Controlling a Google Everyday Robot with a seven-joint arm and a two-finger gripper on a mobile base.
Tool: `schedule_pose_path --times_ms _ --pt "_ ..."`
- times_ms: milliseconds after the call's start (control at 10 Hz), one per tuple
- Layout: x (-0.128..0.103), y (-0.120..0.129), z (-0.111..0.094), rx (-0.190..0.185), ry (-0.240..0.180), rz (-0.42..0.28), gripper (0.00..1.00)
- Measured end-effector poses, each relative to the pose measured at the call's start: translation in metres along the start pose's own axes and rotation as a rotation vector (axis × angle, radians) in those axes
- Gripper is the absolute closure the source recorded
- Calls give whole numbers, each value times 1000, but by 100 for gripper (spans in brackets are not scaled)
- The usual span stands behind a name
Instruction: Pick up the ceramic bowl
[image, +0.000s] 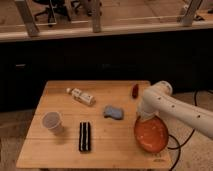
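The ceramic bowl (152, 136) is a wide, glossy orange-red bowl at the table's right front edge. It is tilted, with its inside facing the camera. My gripper (141, 119) is at the end of the white arm (165, 102), which reaches in from the right. It sits at the bowl's upper left rim and is shut on it. The arm's wrist hides most of the gripper.
On the wooden table (60, 150) are a pale cup (51, 121) at the left, a lying bottle (81, 96), a blue sponge (113, 112), a black flat bar (85, 136) and a small red item (135, 90) at the back right. A dark wall stands behind.
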Motion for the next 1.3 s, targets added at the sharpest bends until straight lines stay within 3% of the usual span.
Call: schedule_pose_path --times_ms 1300 --pt "-5 -37 -37 25 -79 -102 98"
